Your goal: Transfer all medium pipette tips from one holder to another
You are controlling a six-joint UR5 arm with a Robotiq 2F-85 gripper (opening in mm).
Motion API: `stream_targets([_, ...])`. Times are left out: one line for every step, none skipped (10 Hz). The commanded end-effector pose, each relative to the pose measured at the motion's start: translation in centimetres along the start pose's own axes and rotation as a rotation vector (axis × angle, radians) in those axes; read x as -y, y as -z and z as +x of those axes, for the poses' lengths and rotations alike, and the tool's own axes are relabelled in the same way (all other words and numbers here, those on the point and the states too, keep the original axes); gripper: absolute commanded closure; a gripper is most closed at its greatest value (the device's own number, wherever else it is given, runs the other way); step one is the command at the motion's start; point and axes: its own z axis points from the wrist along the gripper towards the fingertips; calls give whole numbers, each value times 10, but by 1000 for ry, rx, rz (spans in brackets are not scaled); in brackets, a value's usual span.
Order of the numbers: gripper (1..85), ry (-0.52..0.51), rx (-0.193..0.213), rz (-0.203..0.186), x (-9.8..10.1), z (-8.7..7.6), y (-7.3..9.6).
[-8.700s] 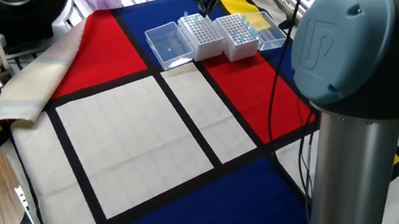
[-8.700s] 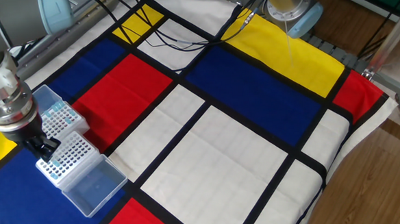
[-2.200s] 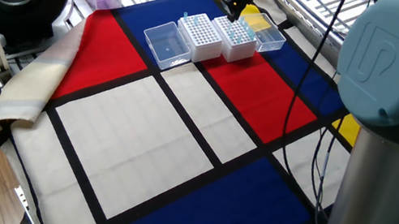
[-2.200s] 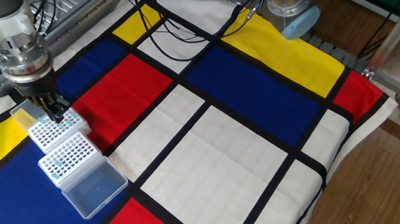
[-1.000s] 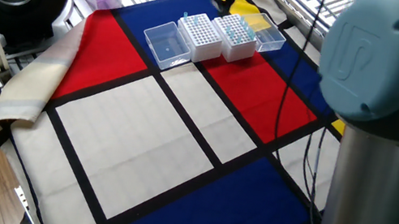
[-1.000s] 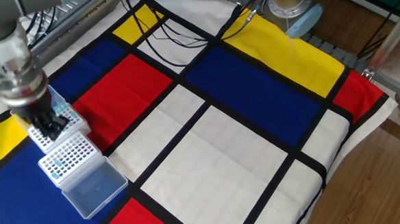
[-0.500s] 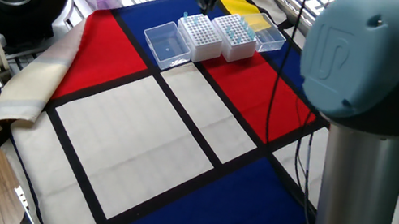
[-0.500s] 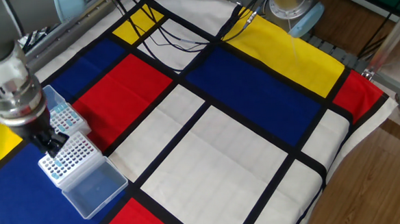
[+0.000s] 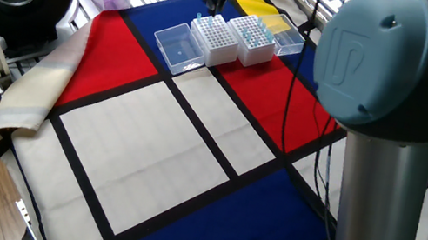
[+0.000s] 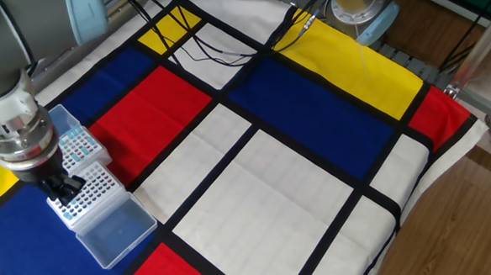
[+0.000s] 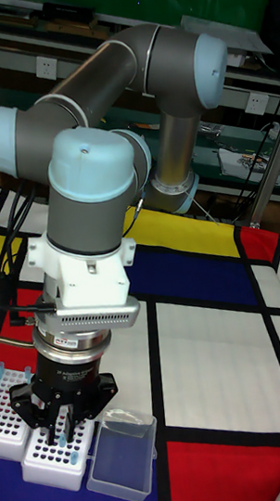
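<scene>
With the gripper [image 10: 63, 194] poised over the receiving holder [image 10: 84, 195] near the tabletop's corner, descend vertically into a free hole; jaw state cannot be determined, and remaining medium pipette tips [image 10: 76, 145] stand in the adjacent holder [image 10: 71, 147].

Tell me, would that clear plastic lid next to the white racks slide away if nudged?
Probably. The clear lid looks thin, hollow and light, so it likely shifts easily. It lies flat on the cloth, so tipping seems unlikely, and the fabric may slow it.

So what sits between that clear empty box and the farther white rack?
Another white tip holder, touching both the clear box and the farther rack; one fixed view shows it best.
</scene>
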Motion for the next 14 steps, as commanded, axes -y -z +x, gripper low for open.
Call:
stream_targets([587, -6, 12, -11, -7, -1, -2])
stream_targets([587, -5, 12, -12, -8, 1, -3])
stream_targets([587, -8, 15, -12, -10, 3, -5])
stream_targets([587, -11, 20, -12, -12, 4, -8])
stream_targets([587, -13, 27, -12, -12, 5, -10])
stream_targets([587, -12, 32, -14, -11, 6, -12])
stream_targets([587, -7, 32, -14, -10, 8, -12])
stream_targets([590, -7, 29, -15, -10, 9, -12])
stream_targets([590, -4, 29, -14, -9, 10, -13])
stream_targets([590, -4, 30, -17, -8, 10, -13])
stream_targets([593, -5, 30, -19, -7, 11, -14])
stream_targets([603, -10, 33, -24, -7, 12, -15])
stream_targets([627, -20, 36, -30, -8, 12, -15])
stream_targets([643, -31, 36, -30, -9, 12, -15])
